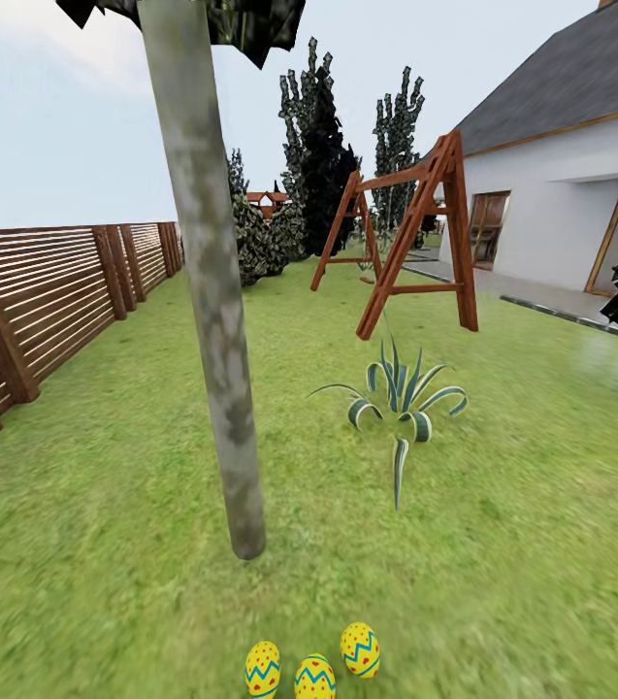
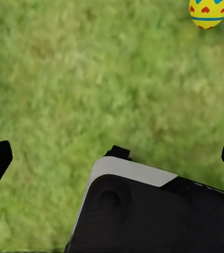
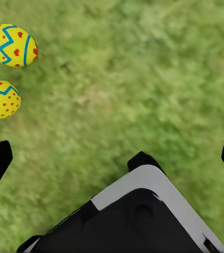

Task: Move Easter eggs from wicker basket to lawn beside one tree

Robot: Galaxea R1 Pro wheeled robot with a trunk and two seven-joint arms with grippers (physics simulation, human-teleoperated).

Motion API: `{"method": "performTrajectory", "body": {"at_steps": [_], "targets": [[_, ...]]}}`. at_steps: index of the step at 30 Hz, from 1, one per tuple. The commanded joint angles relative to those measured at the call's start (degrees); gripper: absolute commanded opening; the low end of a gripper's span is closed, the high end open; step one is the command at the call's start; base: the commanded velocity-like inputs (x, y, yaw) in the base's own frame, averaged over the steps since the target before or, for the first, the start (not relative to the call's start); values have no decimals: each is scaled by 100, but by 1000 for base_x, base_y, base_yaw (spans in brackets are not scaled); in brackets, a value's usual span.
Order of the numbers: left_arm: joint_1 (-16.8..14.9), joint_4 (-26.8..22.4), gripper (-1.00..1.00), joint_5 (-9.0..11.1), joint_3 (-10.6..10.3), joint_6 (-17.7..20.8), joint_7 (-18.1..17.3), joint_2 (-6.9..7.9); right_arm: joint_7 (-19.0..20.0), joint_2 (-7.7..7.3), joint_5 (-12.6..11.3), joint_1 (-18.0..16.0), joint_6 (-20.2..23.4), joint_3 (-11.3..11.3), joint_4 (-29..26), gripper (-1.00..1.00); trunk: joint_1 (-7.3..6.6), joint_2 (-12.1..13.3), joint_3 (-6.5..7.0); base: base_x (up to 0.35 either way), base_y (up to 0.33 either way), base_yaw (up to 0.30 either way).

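Observation:
Three yellow Easter eggs with red dots and teal zigzags lie on the lawn point(image 1: 503, 544) just in front of me: one egg point(image 1: 262, 668), a second point(image 1: 315, 678) and a third point(image 1: 360, 649). They rest a short way from the foot of the tree point(image 1: 216, 320), whose pale mottled trunk rises straight up. My left gripper point(image 2: 114, 150) hangs open over bare grass, with one egg point(image 2: 211, 11) ahead of it. My right gripper point(image 3: 115, 150) is open too, and two eggs point(image 3: 13, 45) point(image 3: 1, 98) lie on the grass to one side of it. The wicker basket is out of view.
A wooden slat fence point(image 1: 47, 301) runs along the left. A striped spiky plant point(image 1: 401, 398) grows right of the trunk, with a wooden swing frame point(image 1: 415, 233) behind it. Dark cypresses point(image 1: 318, 165) and a white house point(image 1: 561, 194) stand farther back.

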Motion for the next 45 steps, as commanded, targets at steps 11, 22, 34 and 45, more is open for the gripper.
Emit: {"method": "performTrajectory", "body": {"at_steps": [11, 22, 34, 45], "targets": [[158, 278, 100, 69, -48, -51, -41, 67, 4, 11, -8, -5, -413, -41, 418, 100, -239, 433, 187, 0, 0, 0], [165, 330, 100, 87, -44, -47, -44, 121, -4, 4, -8, -5, -605, -45, 649, 100, -327, 593, 259, 0, 0, 0], [216, 334, 100, 80, -44, -54, -44, 178, -11, 5, -15, -5, -678, -45, 811, 100, -374, 679, 298, 0, 0, 0], [260, 335, 100, 80, -44, -48, -44, 182, -10, 12, -9, -5, -680, -42, 850, 100, -374, 679, 298, 0, 0, 0]]}}
